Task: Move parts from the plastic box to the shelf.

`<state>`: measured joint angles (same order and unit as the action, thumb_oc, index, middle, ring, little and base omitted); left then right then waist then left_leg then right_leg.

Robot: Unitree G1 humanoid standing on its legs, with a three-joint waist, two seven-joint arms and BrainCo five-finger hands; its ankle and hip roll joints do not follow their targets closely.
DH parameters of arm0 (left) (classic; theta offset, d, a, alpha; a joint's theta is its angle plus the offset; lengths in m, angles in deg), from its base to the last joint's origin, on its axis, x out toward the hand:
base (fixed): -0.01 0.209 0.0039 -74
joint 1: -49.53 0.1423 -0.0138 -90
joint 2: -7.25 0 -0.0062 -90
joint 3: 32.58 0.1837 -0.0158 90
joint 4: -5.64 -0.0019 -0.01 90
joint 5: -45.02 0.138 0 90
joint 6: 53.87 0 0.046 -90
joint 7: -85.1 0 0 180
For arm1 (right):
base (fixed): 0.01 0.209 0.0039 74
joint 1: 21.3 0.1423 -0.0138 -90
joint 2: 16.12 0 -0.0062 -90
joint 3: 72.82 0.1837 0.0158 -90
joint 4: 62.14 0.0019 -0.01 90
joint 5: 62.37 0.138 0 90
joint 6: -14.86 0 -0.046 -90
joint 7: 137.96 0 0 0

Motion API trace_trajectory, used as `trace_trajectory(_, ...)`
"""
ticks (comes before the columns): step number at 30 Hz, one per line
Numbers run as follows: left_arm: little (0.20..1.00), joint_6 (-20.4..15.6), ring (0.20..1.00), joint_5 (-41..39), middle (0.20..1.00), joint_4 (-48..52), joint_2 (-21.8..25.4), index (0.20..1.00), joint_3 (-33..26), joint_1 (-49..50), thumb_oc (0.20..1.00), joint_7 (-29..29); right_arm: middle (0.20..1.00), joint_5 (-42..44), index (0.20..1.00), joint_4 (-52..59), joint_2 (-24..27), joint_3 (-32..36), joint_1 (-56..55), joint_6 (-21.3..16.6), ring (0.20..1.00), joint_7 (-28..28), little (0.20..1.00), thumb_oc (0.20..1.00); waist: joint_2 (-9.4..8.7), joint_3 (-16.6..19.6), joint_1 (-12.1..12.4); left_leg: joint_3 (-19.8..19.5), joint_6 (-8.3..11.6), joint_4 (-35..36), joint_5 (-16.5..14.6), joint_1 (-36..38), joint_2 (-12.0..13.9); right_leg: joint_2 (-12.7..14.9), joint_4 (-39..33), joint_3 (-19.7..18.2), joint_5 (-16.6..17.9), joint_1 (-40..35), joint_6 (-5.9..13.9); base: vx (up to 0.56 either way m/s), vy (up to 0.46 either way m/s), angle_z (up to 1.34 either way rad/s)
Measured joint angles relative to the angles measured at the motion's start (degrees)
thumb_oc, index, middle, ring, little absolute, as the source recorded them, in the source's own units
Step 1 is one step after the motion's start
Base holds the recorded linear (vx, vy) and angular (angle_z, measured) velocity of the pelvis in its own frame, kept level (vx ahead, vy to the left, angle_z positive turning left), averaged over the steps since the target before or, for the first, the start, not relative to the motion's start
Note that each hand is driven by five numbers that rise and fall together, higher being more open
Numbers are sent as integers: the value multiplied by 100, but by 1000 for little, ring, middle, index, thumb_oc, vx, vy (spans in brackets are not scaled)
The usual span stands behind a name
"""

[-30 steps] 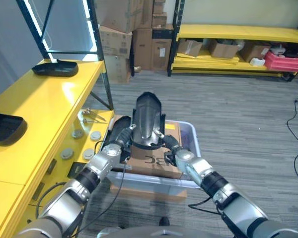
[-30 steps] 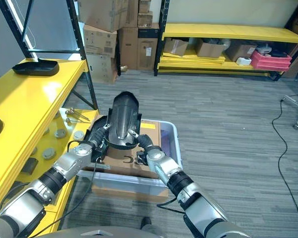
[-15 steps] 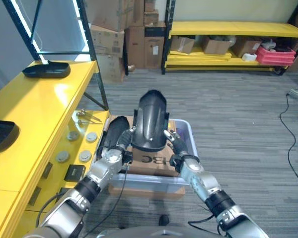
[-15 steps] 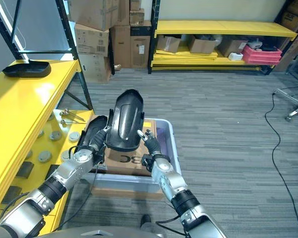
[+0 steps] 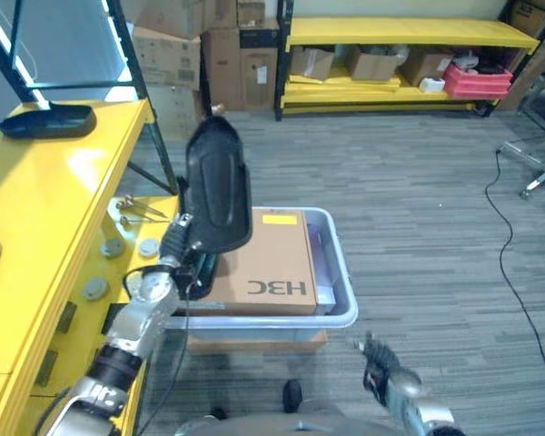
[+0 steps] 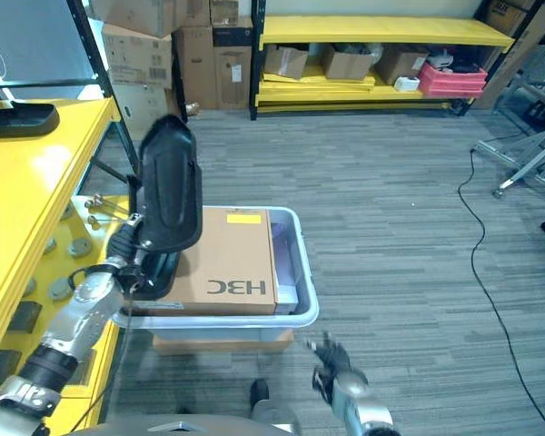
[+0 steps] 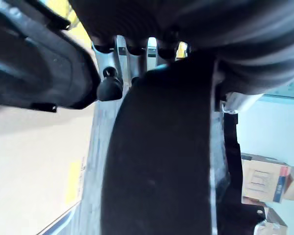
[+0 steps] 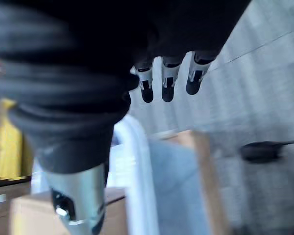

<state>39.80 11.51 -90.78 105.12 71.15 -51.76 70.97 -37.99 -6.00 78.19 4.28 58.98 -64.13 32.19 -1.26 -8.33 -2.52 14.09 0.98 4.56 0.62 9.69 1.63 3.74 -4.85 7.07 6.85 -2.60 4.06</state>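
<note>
a: above the plastic box [image 5: 341, 304], the left hand [image 5: 183, 238] holds the black part [image 5: 216, 182] upright, fingers clamped on its lower end, probably to clear the rim on the way to the yellow shelf [image 5: 54, 195].

b: right hand [image 5: 379, 363] hangs low near the floor, fingers loose and apart. the left wrist view shows fingers [image 7: 121, 51] pressed to the part; another black part [image 6: 160, 271] sits on the cardboard box [image 6: 227, 259].

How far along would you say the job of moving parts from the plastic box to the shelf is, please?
Done: two black parts already lie on the yellow shelf. In hand: the left hand holds a long black curved part above the clear plastic box; the right hand hangs open. Left: placing it, then moving the other black part still in the box.
</note>
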Motion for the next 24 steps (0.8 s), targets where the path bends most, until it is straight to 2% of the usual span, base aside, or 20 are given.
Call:
trace_trajectory(2,200,-110,200,0,200,78,96,200,-69,-19,200,2,1000,-15,1000,-470,-64,6,-201,-74,1000,136,1000,1000,36,-13,0,-187,-48,33,-35,-134,-12,-34,157,-28,-2,61,22,-78,-148,31)
trace_trajectory(4,200,-220,200,-3,200,77,103,200,-45,-116,200,34,1000,-40,1000,-787,-99,3,-482,-139,1000,211,1000,1000,62,-25,-151,-647,-10,31,97,-342,-20,-72,225,-109,-109,66,56,-63,-193,98)
trace_trajectory(6,200,-282,200,-3,200,89,106,200,-26,-153,200,58,1000,-240,1000,-1244,-155,-47,-555,-248,1000,264,1000,1000,58,-27,-113,-1002,36,-1,209,-491,-10,-101,176,-143,-163,31,16,-48,-186,97)
trace_trajectory(10,200,-304,200,-5,200,147,136,200,-147,-12,200,-49,1000,-359,1000,-1963,-160,-126,-373,-481,1000,365,1000,1000,128,-87,177,-1299,148,-3,317,-545,104,-207,14,131,-172,-174,0,-29,-145,46)
trace_trajectory(14,200,-375,200,14,200,507,192,200,-741,468,200,-156,1000,-619,1000,-2296,-149,-101,-161,-621,1000,445,1000,1000,294,-211,545,-1615,346,34,409,-670,242,-368,19,453,-284,-285,-116,-64,-75,53)
trace_trajectory(15,200,-376,200,41,200,609,193,200,-884,549,200,-154,1000,-733,1000,-2272,-192,-119,-217,-642,1000,440,1000,1000,313,-233,558,-1545,462,12,275,-787,277,-323,15,797,-246,-319,-191,-56,-15,135)
trace_trajectory(16,200,-376,200,66,200,591,181,200,-951,497,200,-87,1000,-883,1000,-2230,-256,-115,-293,-662,1000,437,1000,1000,279,-239,518,-943,447,-120,-84,-1005,416,-224,19,1328,-321,-351,-223,12,14,208)
trace_trajectory(17,200,-390,200,91,200,626,201,200,-957,486,200,-39,1000,-974,1000,-2230,-303,-101,-484,-670,1000,437,1000,1000,211,-251,502,-329,322,-250,-231,-1126,472,-53,3,1694,-446,-351,-305,6,51,235)
trace_trajectory(18,200,-409,200,123,200,666,220,200,-967,523,200,-47,1000,-1130,1000,-2209,-277,-108,-481,-643,1000,430,1000,1000,232,-278,540,361,279,-478,-151,-1204,483,100,-17,2035,-503,-424,-301,4,129,238)
trace_trajectory(19,200,-411,200,130,200,687,224,200,-1067,634,200,-87,1000,-1337,1000,-2144,-195,-187,-463,-543,1000,382,1000,1000,227,-295,576,1176,225,-720,-106,-1147,338,233,-8,2276,-587,-577,-238,-35,181,200)
trace_trajectory(21,200,-443,200,249,200,851,207,200,-1178,756,200,-222,1000,-1523,1000,-2062,10,-194,-342,-499,1000,337,1000,1000,453,-211,614,1202,136,-584,-57,-938,108,208,234,2165,-739,-521,-139,26,156,105)
trace_trajectory(22,200,-506,200,291,200,1015,221,200,-1320,894,200,-286,1000,-1615,1000,-2098,136,-153,-43,-443,1000,341,1000,1000,681,-139,773,990,-195,-275,110,-777,15,177,559,2044,-860,-381,-97,86,99,6)
trace_trajectory(23,200,-586,200,335,200,1017,257,200,-1412,926,200,-320,1000,-1755,1000,-2127,133,-242,201,-390,1000,343,1000,1000,669,-132,819,905,-301,-250,204,-722,-42,188,878,1841,-988,-244,27,144,103,14)
trace_trajectory(24,200,-605,200,351,200,1019,286,200,-1421,912,200,-336,1000,-1819,1000,-2062,85,-255,271,-394,1000,346,1000,1000,614,-122,776,796,-350,-287,237,-736,-105,219,1039,1675,-1108,-182,56,176,113,51)
